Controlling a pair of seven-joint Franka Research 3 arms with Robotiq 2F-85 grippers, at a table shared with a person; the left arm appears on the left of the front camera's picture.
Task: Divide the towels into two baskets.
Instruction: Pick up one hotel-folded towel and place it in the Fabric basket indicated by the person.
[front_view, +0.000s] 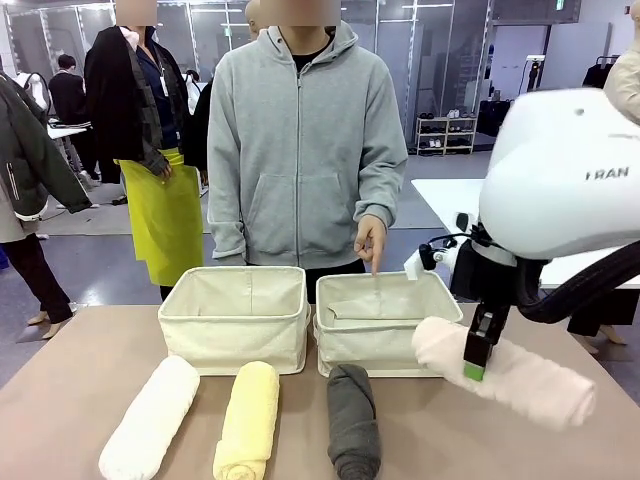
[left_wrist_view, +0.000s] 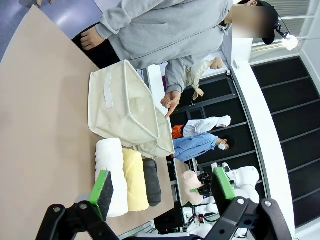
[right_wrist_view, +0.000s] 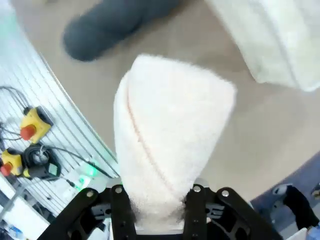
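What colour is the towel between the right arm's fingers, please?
The towel is pale pink, clearest in the front view.

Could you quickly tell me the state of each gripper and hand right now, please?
Left gripper: open, holding nothing.
Right gripper: shut on the pale pink towel.
Person's hand: pointing down at the right basket.

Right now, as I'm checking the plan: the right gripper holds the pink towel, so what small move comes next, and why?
Probably lift the pink towel a little and carry it over the right basket. The right gripper is shut on it just beside that basket, and the person's hand points down into that same basket.
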